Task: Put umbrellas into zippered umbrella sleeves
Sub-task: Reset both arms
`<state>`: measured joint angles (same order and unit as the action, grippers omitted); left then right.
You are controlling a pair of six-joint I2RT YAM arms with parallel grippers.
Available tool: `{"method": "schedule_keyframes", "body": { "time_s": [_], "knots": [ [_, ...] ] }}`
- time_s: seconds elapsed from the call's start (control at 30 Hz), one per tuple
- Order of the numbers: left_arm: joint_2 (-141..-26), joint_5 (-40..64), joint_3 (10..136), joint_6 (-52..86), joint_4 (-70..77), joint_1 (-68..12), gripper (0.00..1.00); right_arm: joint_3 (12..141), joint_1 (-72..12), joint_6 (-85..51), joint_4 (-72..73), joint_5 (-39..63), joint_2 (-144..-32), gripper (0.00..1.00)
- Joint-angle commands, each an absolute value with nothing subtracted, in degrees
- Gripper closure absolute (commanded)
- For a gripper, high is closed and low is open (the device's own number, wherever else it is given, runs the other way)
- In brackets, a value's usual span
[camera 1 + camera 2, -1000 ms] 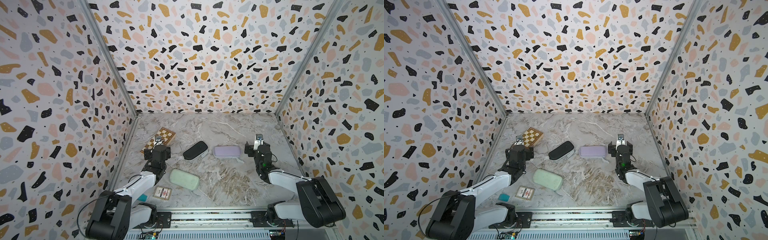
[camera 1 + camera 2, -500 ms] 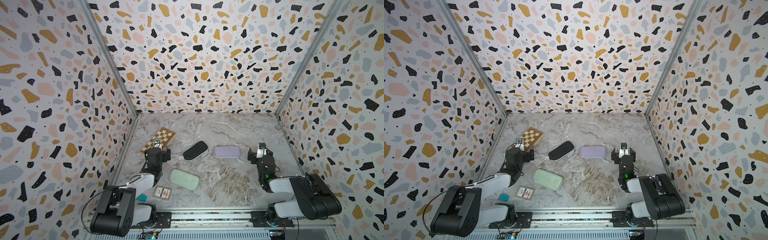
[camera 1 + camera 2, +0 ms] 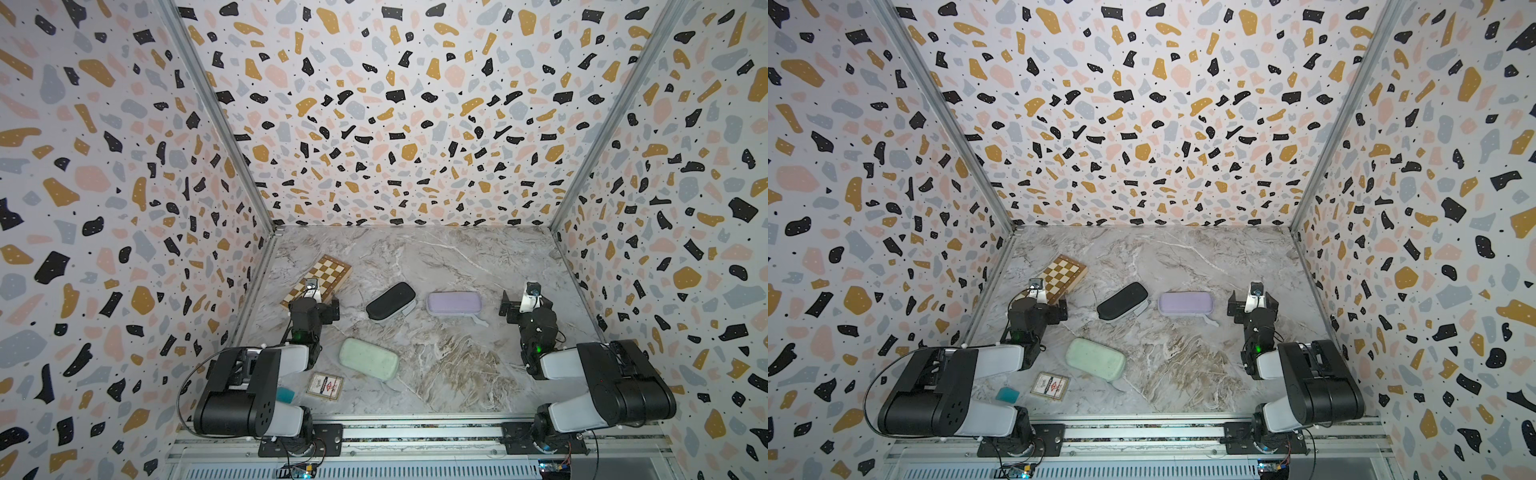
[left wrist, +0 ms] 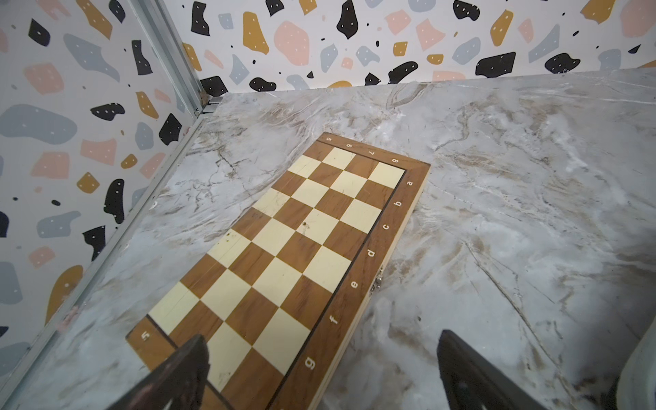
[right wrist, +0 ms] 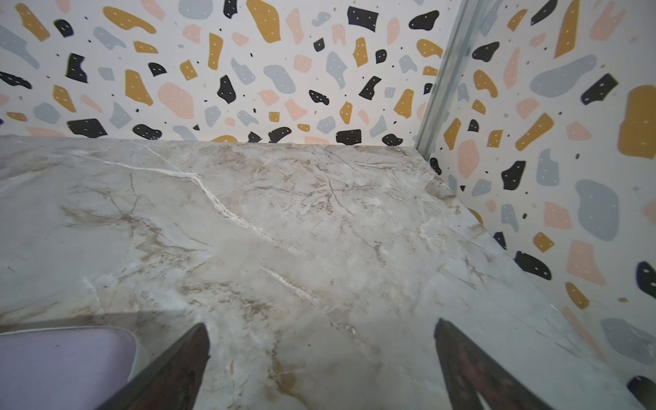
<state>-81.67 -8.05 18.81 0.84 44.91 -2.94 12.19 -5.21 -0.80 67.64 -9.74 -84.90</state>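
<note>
Both my jaws stood wide and empty; the lilac case (image 3: 454, 302) lay near my right jaws, one end toward them.

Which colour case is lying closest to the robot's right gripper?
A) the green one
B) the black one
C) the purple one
C: the lilac case lies just beside the right gripper, and its rounded end shows in the right wrist view.
</note>
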Motion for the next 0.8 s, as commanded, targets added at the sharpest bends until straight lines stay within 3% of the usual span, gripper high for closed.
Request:
{"method": "schedule_keyframes", "body": {
  "time_s": [0.0, 0.77],
  "knots": [
    [-81.3, -7.3, 19.4, 1.0, 45.4, -2.5, 0.01, 12.2, -4.3, 0.0, 70.7, -3.5, -85.2, 0.00],
    [-81.0, -7.5, 19.3, 1.0, 45.1, -2.5, 0.01, 13.0, -4.4, 0.8, 68.0, -1.6, -84.7, 0.01]
  ]
}}
